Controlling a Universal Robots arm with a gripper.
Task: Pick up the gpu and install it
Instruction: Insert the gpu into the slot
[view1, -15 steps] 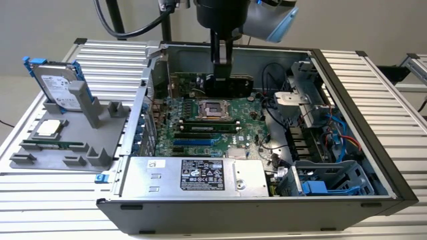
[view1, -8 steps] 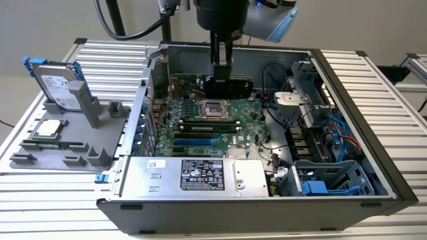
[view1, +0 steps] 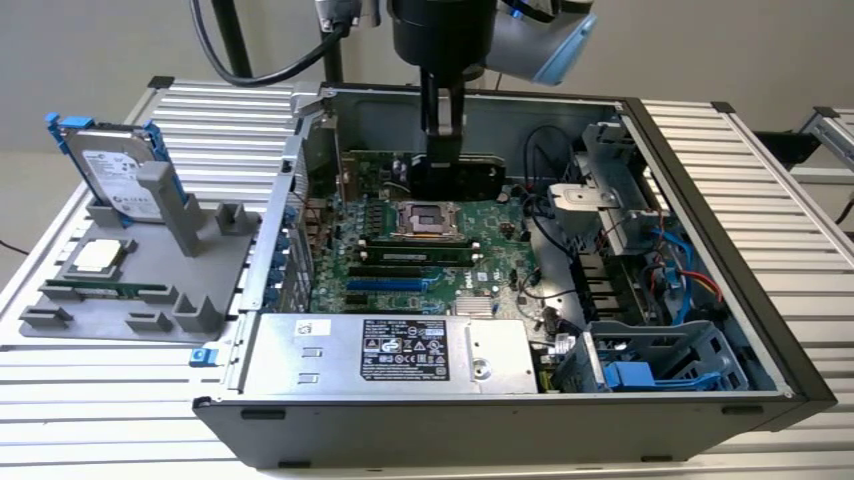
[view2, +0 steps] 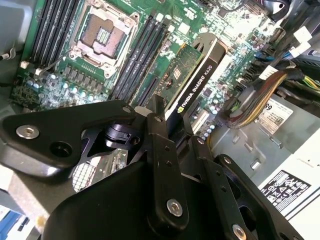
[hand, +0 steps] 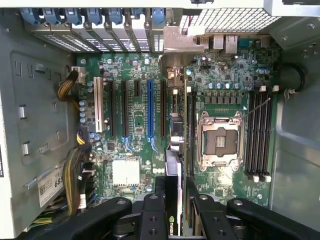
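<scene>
The gpu (view1: 457, 178) is a green card with a black cooler, held on edge inside the open computer case (view1: 694, 200). In the exterior view it hangs just behind the CPU socket (view1: 430, 218), above the motherboard (view1: 400, 270). My gripper (view1: 443, 125) comes down from above and is shut on the gpu's upper edge. In the second wrist view the gripper (view2: 175, 127) clamps the gpu (view2: 192, 75), whose black cooler faces the camera. In the first wrist view the gpu (hand: 175, 150) appears edge-on between the fingers (hand: 160, 192), over the board between the expansion slots (hand: 150, 110) and the CPU socket (hand: 220, 142).
A grey holder (view1: 134, 310) at the exterior view's left carries a silver hard drive with blue rails (view1: 114, 175), a processor chip (view1: 100, 257) and a memory stick (view1: 107, 290). In the case, the power supply (view1: 387, 350) sits at the front, with cables and a drive cage (view1: 654, 360) on the right.
</scene>
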